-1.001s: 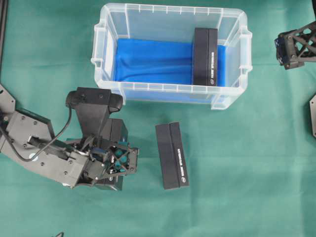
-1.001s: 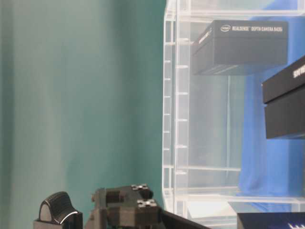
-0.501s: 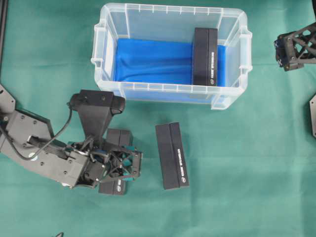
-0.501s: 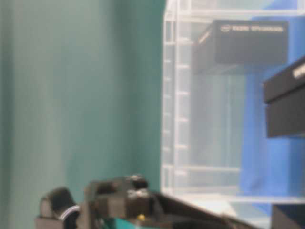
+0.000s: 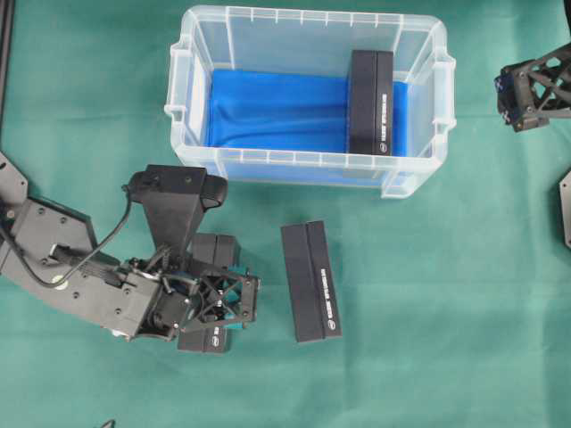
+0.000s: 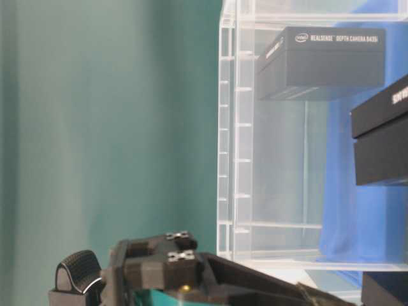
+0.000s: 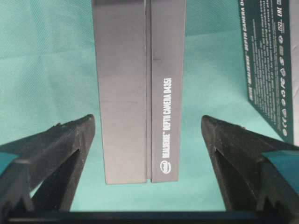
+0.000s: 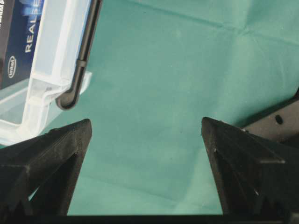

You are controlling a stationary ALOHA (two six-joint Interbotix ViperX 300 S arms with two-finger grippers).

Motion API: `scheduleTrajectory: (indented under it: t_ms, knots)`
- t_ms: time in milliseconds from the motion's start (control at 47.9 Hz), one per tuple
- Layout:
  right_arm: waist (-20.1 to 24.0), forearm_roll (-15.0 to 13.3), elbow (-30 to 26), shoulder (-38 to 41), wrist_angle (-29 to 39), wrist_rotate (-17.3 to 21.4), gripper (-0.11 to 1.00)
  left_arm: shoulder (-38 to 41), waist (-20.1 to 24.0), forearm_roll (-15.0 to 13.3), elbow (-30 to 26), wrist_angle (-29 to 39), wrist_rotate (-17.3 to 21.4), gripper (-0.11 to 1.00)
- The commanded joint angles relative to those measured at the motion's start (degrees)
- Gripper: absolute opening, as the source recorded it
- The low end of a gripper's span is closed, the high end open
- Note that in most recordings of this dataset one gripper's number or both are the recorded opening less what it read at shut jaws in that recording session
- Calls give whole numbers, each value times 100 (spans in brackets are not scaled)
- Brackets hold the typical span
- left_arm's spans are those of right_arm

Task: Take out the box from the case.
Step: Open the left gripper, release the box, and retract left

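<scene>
The case [image 5: 181, 107], a clear bin with blue lining, stands at the back centre. One black box [image 5: 371, 101] lies inside it at the right end. A second black box [image 5: 310, 281] lies on the green cloth in front of the case. A third box [image 5: 215, 251] lies on the cloth to its left, under my left gripper [image 5: 217, 299]. In the left wrist view this box [image 7: 140, 88] sits between the open fingers [image 7: 70, 140], with a gap on each side. My right gripper [image 5: 510, 94] hangs open at the far right over bare cloth, nothing between its fingers [image 8: 56, 144].
The case's corner and dark handle [image 8: 77, 70] show at the upper left of the right wrist view. In the table-level view the case wall [image 6: 236, 159] rises just behind the left arm [image 6: 153, 274]. Green cloth [image 5: 446, 312] covers the table.
My left gripper's jaws have spread apart off the box beneath it, which now lies free on the cloth. The gripper has shifted slightly towards the front. The right arm has barely moved.
</scene>
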Motion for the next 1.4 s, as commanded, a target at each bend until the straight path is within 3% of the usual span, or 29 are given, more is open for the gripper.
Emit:
scheduleTrajectory:
  t_ms: [0, 355, 814, 1377]
  knots:
    - [9, -9, -53, -18, 9, -9, 92, -158, 26, -9, -88, 0, -9, 98]
    - [18, -9, -53, -26, 9, -26, 92, -466, 141, -9, -281, 149, -9, 98]
    - [9, -18, -44, -18, 0, -26, 92, -721, 149, 35, -1310, 1389, 281, 97]
    - [9, -18, -35, -18, 26, -18, 92, -853, 53, 35, -1204, 1547, 334, 97]
